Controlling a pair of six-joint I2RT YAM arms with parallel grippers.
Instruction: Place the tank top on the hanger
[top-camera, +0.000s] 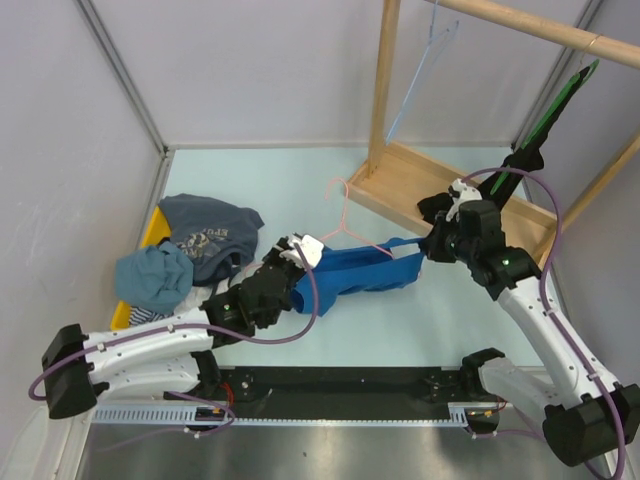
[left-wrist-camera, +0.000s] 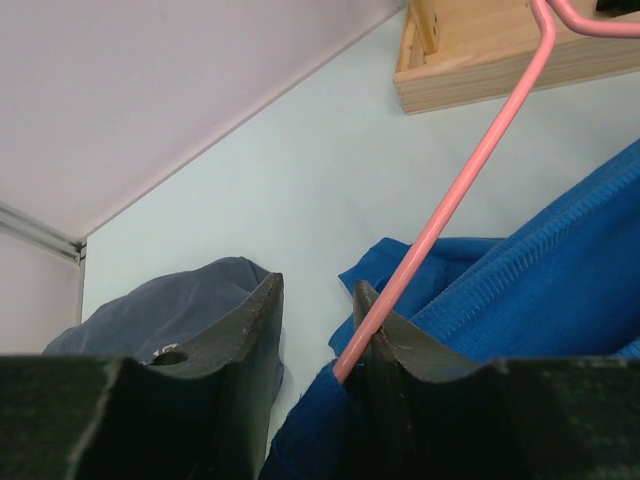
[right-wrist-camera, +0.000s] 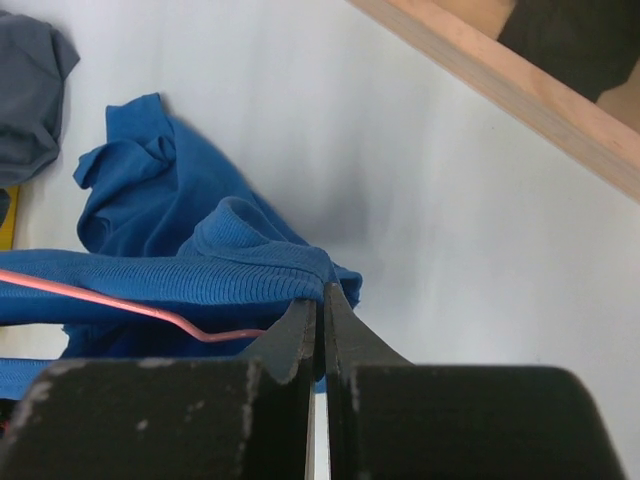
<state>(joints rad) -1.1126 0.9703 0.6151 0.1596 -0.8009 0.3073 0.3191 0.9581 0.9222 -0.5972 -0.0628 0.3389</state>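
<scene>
Just in front of the wooden rack base, the tank top is stretched taut: the right gripper is clamped on its ribbed edge, while the left gripper is closed on the hanger wire and the tank top, probably for threading.

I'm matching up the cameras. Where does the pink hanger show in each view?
Top external: pink hanger at centre, above the tank top.
Left wrist: hanger diagonal, upper right to bottom centre.
Right wrist: hanger lower left, across the tank top.
Shared landmark: wooden rack base.
</scene>
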